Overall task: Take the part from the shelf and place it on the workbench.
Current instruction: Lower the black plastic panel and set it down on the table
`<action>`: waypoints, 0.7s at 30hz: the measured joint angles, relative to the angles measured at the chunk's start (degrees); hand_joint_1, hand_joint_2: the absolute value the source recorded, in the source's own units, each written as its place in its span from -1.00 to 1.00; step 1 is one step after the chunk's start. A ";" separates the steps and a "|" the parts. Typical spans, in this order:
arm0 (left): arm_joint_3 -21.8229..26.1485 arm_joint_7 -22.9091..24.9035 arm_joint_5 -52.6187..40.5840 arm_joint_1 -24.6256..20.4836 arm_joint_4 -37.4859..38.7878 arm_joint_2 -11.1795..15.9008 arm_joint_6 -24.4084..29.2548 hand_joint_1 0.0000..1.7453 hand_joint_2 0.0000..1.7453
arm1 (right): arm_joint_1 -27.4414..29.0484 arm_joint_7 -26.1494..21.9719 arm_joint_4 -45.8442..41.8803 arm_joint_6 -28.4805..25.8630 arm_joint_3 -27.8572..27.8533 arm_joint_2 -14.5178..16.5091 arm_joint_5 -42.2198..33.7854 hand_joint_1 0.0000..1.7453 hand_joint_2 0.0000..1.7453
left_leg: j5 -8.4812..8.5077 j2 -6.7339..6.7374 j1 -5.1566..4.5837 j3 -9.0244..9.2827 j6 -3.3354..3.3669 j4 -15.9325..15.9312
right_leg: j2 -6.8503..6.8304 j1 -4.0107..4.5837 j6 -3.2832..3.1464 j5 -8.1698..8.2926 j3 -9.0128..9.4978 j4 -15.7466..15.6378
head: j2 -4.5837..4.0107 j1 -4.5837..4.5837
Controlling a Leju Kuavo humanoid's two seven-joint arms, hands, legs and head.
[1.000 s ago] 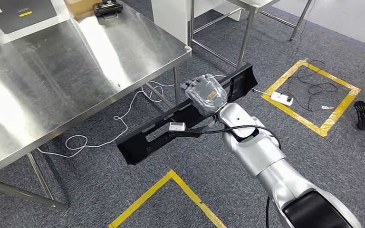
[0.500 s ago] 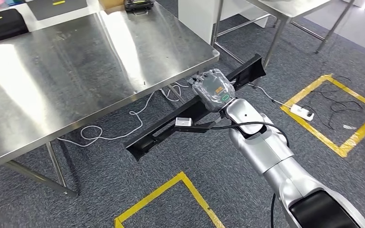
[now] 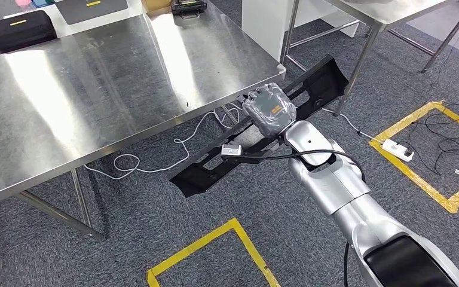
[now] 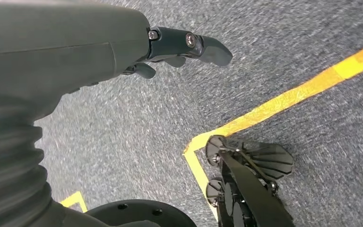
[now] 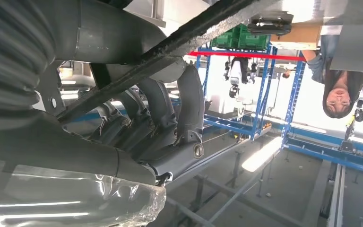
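Where the silver right arm (image 3: pixel 334 185) rises from the lower edge of the head view, it ends in the right hand (image 3: pixel 269 109), wrapped in clear plastic and clenched around a long black part (image 3: pixel 263 134). The part is held in the air above the grey carpet (image 3: pixel 155 239), running diagonally from a lower end near the yellow floor tape (image 3: pixel 215 245) up to a flared end beside the table corner. In the right wrist view, dark fingers (image 5: pixel 189 104) curl over the part's narrow edge (image 5: pixel 179 42); the thumb is hidden behind it. A small white connector (image 3: pixel 232 150) and black cable (image 3: pixel 311 155) lie along the wrist. The left hand (image 4: pixel 179 49) hangs over the carpet, fingers loosely extended and holding nothing. Beyond the part stands the steel workbench (image 3: pixel 95 89), its left end cut off, bearing a black case (image 3: pixel 21 30). A white power strip (image 3: pixel 396 149) lies on the floor inside a taped square.
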 joint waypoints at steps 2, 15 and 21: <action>0.03 0.18 -0.24 -0.06 -0.01 0.07 0.08 -1.00 1.00 | -0.55 0.01 0.15 0.02 -0.46 -0.28 -0.06 1.00 1.00 | 3.67 1.49 -0.42 4.02 0.96 -7.94 | -0.66 0.33 0.02 -0.25 0.36 -0.02 | 0.00 0.02; 0.07 0.70 -1.06 -0.53 -0.02 -0.22 -0.16 -1.00 1.00 | -3.19 0.06 2.59 -0.93 -1.96 -3.53 0.43 1.00 1.00 | 5.72 -2.68 -0.70 7.46 3.47 -14.78 | 1.61 -0.25 2.41 -5.14 -7.61 14.22 | 0.00 0.41; 0.23 0.70 -1.27 -0.43 -0.02 -0.08 0.10 -1.00 1.00 | -5.91 0.11 2.81 0.02 -2.36 -4.32 0.08 1.00 1.00 | 4.89 -5.01 -0.61 6.12 1.64 -12.83 | 3.69 -1.08 2.96 0.22 -1.56 1.10 | 0.00 0.25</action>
